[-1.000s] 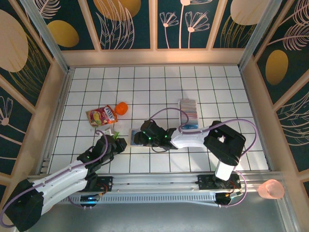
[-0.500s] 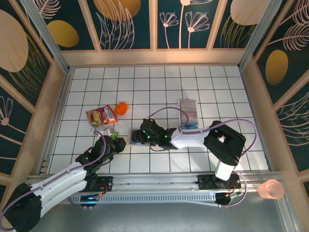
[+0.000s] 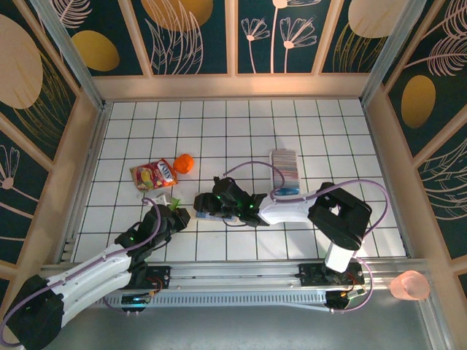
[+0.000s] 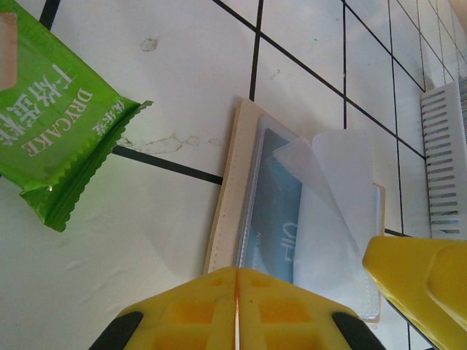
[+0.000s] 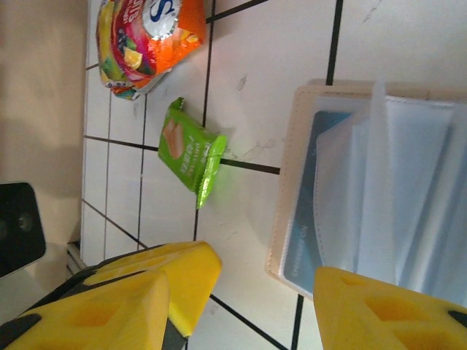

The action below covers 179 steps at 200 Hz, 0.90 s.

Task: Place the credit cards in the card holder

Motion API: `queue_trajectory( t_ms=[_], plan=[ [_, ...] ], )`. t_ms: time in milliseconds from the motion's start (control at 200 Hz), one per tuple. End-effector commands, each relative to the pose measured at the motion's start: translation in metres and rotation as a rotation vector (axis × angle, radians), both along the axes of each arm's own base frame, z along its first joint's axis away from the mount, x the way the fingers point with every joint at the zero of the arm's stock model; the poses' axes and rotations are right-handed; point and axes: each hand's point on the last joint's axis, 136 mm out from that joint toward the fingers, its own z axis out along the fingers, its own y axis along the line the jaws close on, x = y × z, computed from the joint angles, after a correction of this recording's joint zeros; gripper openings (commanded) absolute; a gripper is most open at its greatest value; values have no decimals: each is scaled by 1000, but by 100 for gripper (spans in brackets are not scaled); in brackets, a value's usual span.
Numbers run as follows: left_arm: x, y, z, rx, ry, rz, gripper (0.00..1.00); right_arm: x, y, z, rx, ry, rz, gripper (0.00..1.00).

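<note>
The step in hand looks like readying the holder rather than loading it. Both arms reach to one spot a little toward 6 o'clock of the surface's middle. The right tool (image 3: 208, 207) hangs over the holder (image 5: 290, 182) with its jaws parted and nothing between them. The left tool (image 4: 237, 284) comes in from 7 o'clock with jaws pressed together, its tip over the holder's near edge; whether it pins that edge or merely hovers I cannot tell from so close a view. The holder lies open and flat, with clear sleeves (image 4: 332, 189) fanned up and a blue card (image 4: 271, 197) apparently lodged in one pocket. The other cards (image 3: 284, 163) stand in an overlapping row in a white tray (image 4: 445, 160), at about 2 o'clock from the holder and apart from it.

Next, I judge, the right tool must go to the tray, nip a single card by its edge and bring it back flat enough to slide under a sleeve, while the left tool steadies the holder.

Walls (image 3: 197, 29) of dark panels with pale leaf patterns, framed in wood, close three sides. The surface (image 3: 328, 131) is white tile with black lines, lightly smudged near the holder. On it lie a red-orange pouch (image 3: 153, 175) at 10 o'clock from the holder and a green packet (image 4: 51, 138) at 9 o'clock, near but not touching
</note>
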Motion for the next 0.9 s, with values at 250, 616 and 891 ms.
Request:
queue_trajectory(
  t_ms=[250,616,891],
  plan=[
    [-1,0,-3,-3,12,5,7,4,1,19,82,-5,-15,55],
    [3,3,4,7,-14,25,6,13,-42,-11,-189,-31,-115,54],
    [11,-7,14,32,-35,-23,15,22,-96,-24,-464,-111,-182,50]
  ],
)
